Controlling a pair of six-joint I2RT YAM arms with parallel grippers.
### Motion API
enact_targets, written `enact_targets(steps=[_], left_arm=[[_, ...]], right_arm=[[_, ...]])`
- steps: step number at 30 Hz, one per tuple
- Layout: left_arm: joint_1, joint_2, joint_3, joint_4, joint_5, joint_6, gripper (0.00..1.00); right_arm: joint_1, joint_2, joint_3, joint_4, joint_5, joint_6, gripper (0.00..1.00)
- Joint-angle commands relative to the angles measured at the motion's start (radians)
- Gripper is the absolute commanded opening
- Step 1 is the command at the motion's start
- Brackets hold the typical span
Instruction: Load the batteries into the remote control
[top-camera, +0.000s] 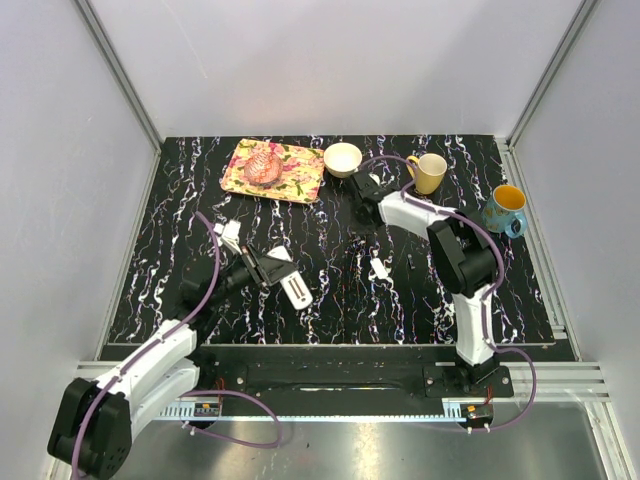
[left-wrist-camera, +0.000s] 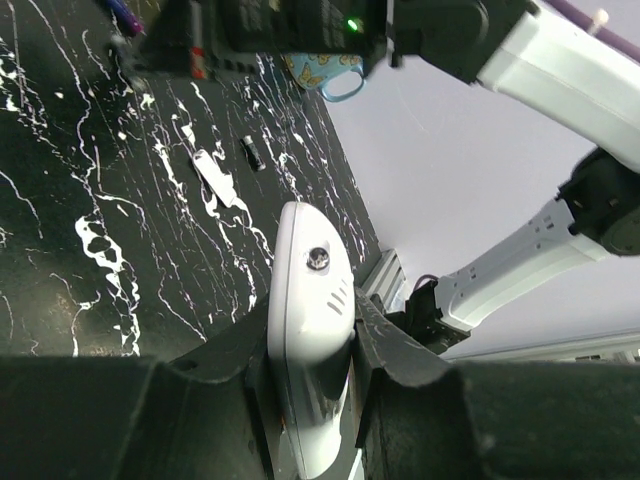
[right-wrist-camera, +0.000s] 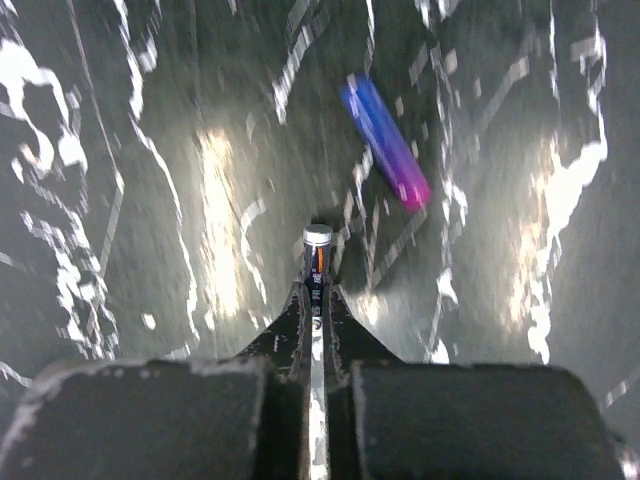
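My left gripper (left-wrist-camera: 315, 312) is shut on the remote control (left-wrist-camera: 310, 270), a slim white bar that sticks out past the fingers. From above, the remote control (top-camera: 297, 289) is held well above the table's left middle by the left gripper (top-camera: 268, 270). My right gripper (right-wrist-camera: 316, 296) is shut on a dark battery (right-wrist-camera: 317, 252) with a silver cap, end up between the fingertips. A blue-purple battery (right-wrist-camera: 386, 143) lies on the table just beyond it. In the top view the right gripper (top-camera: 362, 190) is down at the table near the back middle.
A small flat white cover piece (top-camera: 379, 268) lies mid-table, with a small dark piece (top-camera: 413, 262) to its right. Along the back stand a floral tray (top-camera: 295, 175), a white bowl (top-camera: 343, 158), a yellow mug (top-camera: 428, 172) and a blue mug (top-camera: 505, 208).
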Motion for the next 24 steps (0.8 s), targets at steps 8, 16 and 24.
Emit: enact_targets(steps=[8, 16, 24], left_arm=[[-0.036, 0.324, 0.024, 0.582, -0.19, -0.172, 0.0], [-0.056, 0.635, 0.099, 0.964, -0.139, -0.317, 0.0], [-0.125, 0.769, 0.174, 1.072, -0.093, -0.361, 0.0]], right_arm=[[0.142, -0.553, -0.186, -0.286, -0.144, 0.003, 0.0], [0.269, -0.685, -0.091, -0.539, -0.25, -0.055, 0.0], [0.285, -0.621, 0.006, -0.631, -0.366, -0.08, 0.0]])
